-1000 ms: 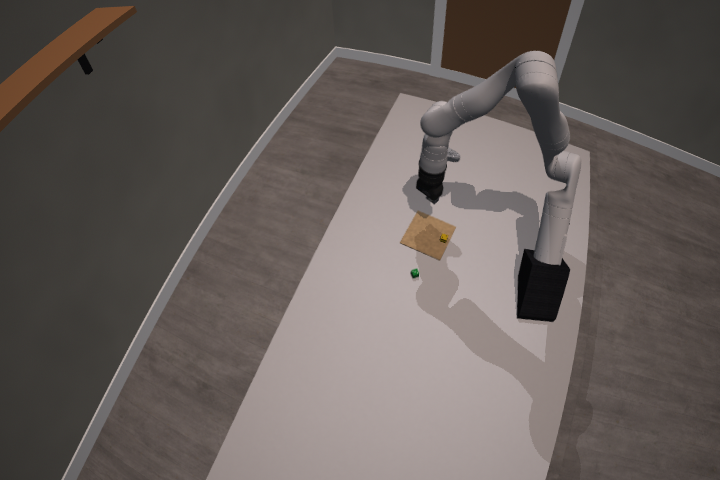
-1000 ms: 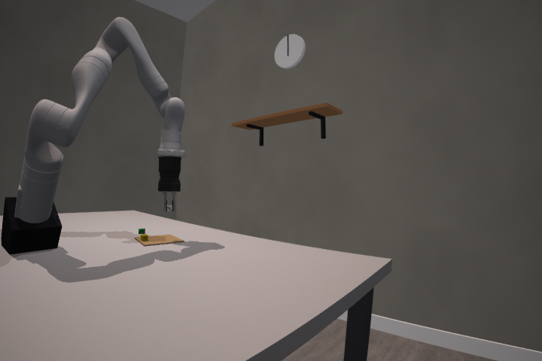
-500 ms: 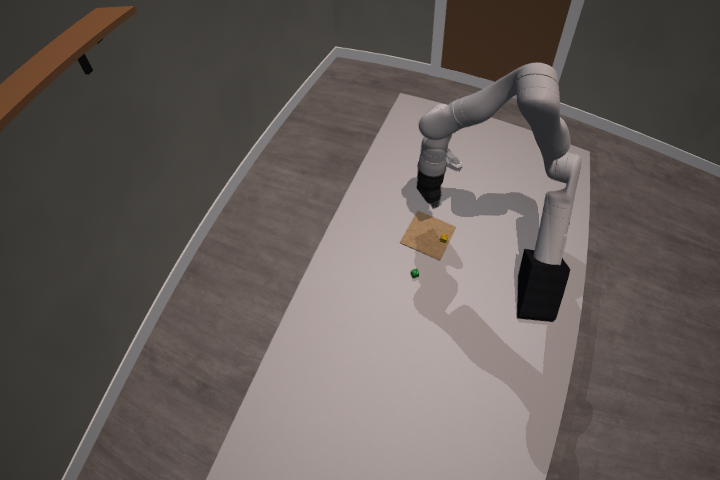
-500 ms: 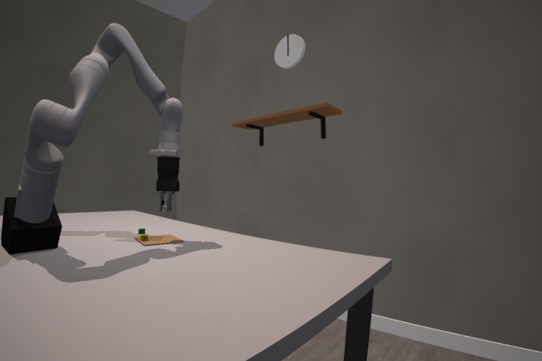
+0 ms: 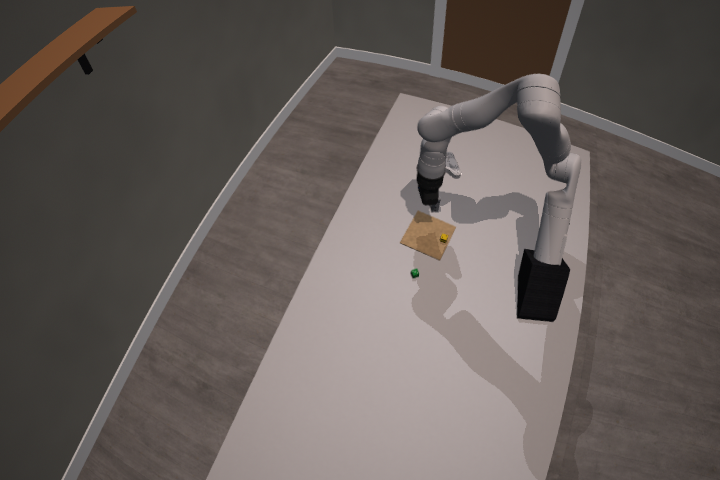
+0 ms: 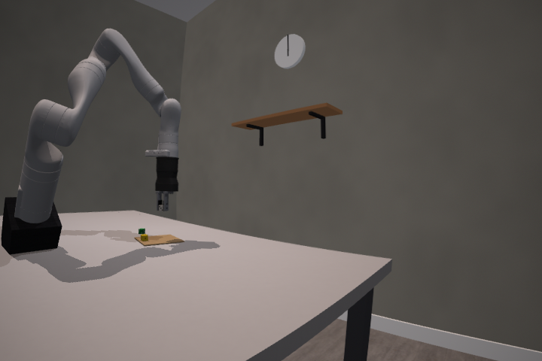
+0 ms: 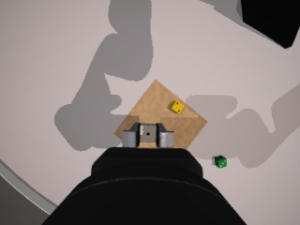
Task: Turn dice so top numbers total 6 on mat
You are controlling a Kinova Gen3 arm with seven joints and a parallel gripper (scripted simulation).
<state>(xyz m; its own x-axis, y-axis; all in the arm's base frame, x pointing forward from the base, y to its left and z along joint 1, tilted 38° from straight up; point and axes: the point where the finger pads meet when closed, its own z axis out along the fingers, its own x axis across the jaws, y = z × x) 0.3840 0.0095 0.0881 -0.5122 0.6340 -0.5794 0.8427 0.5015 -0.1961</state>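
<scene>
My gripper (image 5: 435, 208) (image 6: 162, 207) (image 7: 147, 131) is shut on a pale grey die (image 7: 148, 130) high above the table, near the mat's edge in the top view. One face with a single dark pip shows in the wrist view. The tan mat (image 5: 413, 240) (image 6: 165, 239) (image 7: 157, 93) lies flat. A yellow die (image 5: 443, 238) (image 6: 144, 238) (image 7: 177, 107) sits on it near one edge; two pips seem to show on top. A green die (image 5: 414, 273) (image 6: 141, 231) (image 7: 220, 161) rests on the table, off the mat. Its top number is unclear.
The arm's black base block (image 5: 542, 288) (image 6: 31, 232) (image 7: 272, 19) stands on the table (image 5: 327, 350) (image 6: 195, 293), to the right of the mat in the top view. Arm shadows cross the table and part of the mat. A wall shelf (image 6: 286, 116) is beyond the table.
</scene>
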